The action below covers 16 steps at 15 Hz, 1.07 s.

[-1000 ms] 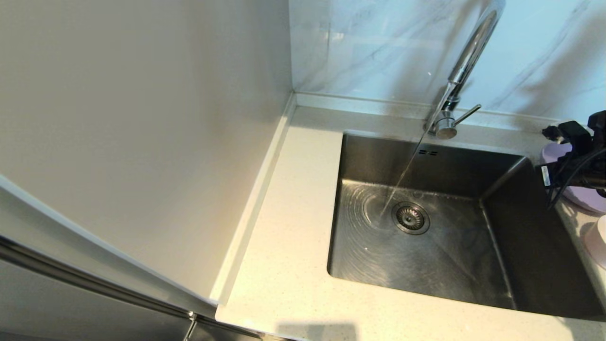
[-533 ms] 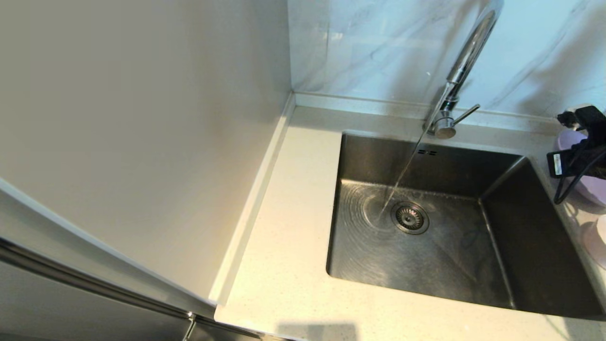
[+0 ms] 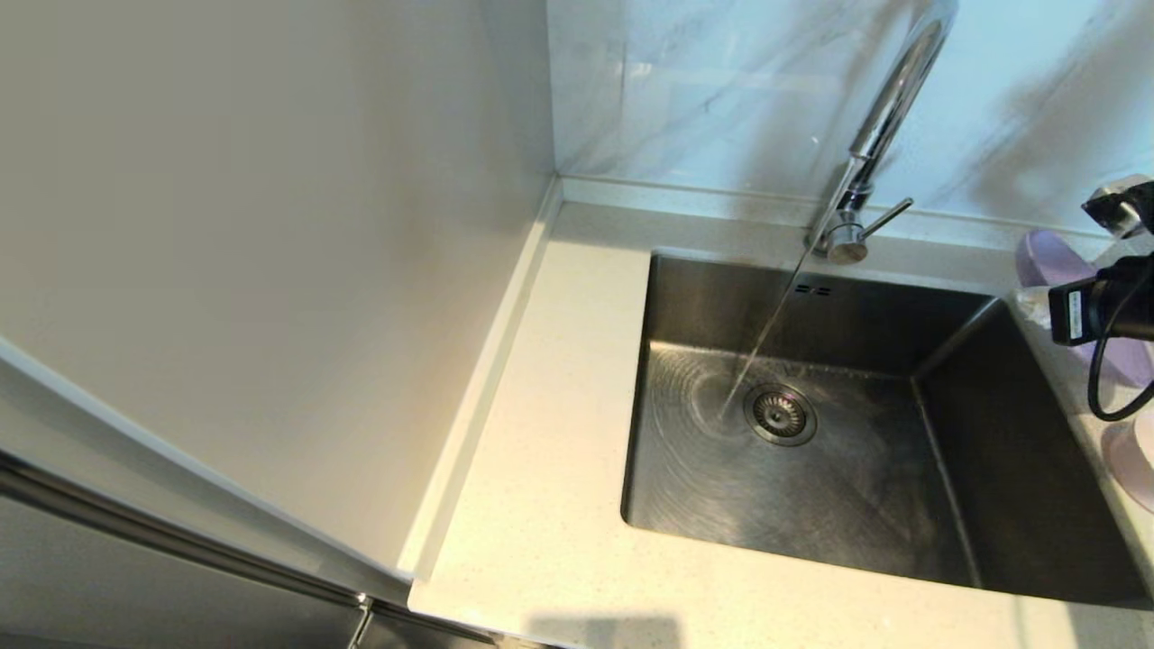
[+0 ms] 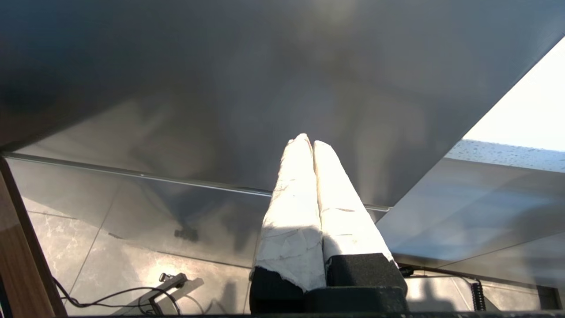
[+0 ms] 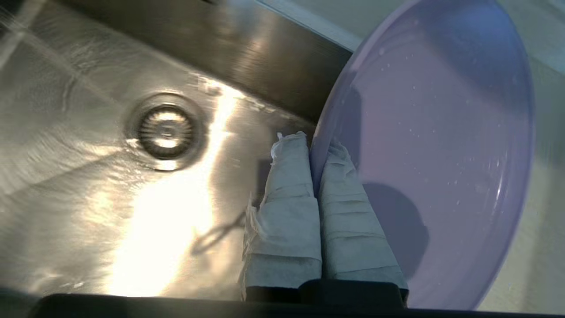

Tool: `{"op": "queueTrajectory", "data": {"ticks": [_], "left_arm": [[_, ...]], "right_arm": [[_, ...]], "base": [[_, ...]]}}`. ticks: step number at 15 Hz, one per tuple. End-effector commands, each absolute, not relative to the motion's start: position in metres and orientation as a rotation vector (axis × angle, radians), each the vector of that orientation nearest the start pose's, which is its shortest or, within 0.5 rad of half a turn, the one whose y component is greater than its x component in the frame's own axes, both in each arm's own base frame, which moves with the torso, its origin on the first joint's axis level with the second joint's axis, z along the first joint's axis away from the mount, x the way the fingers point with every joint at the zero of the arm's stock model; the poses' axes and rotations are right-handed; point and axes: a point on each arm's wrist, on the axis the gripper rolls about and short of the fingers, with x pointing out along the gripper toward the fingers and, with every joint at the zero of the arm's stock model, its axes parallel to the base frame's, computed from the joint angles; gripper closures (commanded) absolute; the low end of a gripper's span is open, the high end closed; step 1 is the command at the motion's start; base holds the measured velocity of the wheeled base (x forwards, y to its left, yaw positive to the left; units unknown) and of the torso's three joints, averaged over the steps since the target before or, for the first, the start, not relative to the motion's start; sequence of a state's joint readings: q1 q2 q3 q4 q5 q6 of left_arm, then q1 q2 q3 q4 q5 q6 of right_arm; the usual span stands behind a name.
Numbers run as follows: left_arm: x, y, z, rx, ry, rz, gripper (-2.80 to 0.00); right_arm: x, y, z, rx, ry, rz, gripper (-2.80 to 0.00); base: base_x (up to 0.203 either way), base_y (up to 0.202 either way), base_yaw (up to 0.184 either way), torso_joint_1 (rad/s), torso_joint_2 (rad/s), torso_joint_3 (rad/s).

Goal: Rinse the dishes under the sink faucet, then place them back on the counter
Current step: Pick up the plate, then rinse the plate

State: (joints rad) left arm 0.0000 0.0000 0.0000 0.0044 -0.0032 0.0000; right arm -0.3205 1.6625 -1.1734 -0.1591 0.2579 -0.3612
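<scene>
The surface [image 3: 541,505] carries the sink [image 3: 902,297], into which the faucet [image 3: 888,108] at the sink's back edge runs water landing just beside the drain strainer [image 3: 781,414]. At the sink's right edge the right arm reaches in from the side, its right pincer [image 5: 315,145] clamped tight on the rim of the lilac plate [image 5: 441,145], which is tilted steeply, its lower part above the basin's right wall; the pale bowl [image 3: 1138,460] stands on the surface nearer the front right corner. The left pincer [image 4: 308,143] is parked higher than the surface beside a grey cabinet panel [image 4: 220,88], fingers pressed together and holding nothing.
</scene>
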Motion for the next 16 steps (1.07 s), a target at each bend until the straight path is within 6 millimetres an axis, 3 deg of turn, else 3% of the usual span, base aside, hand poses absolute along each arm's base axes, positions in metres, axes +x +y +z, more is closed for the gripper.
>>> {"op": "queueTrajectory", "data": {"ticks": [1, 4, 8, 11, 16], "left_arm": [[-0.023, 0.0, 0.075, 0.0, 0.005, -0.003, 0.0], [-0.023, 0.0, 0.075, 0.0, 0.005, -0.003, 0.0], [-0.023, 0.0, 0.075, 0.0, 0.005, -0.005, 0.0], [-0.023, 0.0, 0.075, 0.0, 0.005, -0.003, 0.0], [-0.023, 0.0, 0.075, 0.0, 0.005, -0.003, 0.0]], "right_arm": [[0.281, -0.077, 0.252, -0.262, 0.302, 0.087, 0.0], [0.266, -0.05, 0.239, -0.241, 0.311, 0.277, 0.0], [0.253, -0.024, 0.228, -0.241, 0.324, 0.392, 0.0], [0.243, -0.006, 0.228, -0.239, 0.303, 0.496, 0.0], [0.243, 0.032, 0.235, -0.218, 0.279, 0.633, 0.0]], "base": [[0.0, 0.0, 0.0, 0.0, 0.0, 0.0], [0.0, 0.0, 0.0, 0.0, 0.0, 0.0], [0.0, 0.0, 0.0, 0.0, 0.0, 0.0], [0.0, 0.0, 0.0, 0.0, 0.0, 0.0], [0.0, 0.0, 0.0, 0.0, 0.0, 0.0]]}}
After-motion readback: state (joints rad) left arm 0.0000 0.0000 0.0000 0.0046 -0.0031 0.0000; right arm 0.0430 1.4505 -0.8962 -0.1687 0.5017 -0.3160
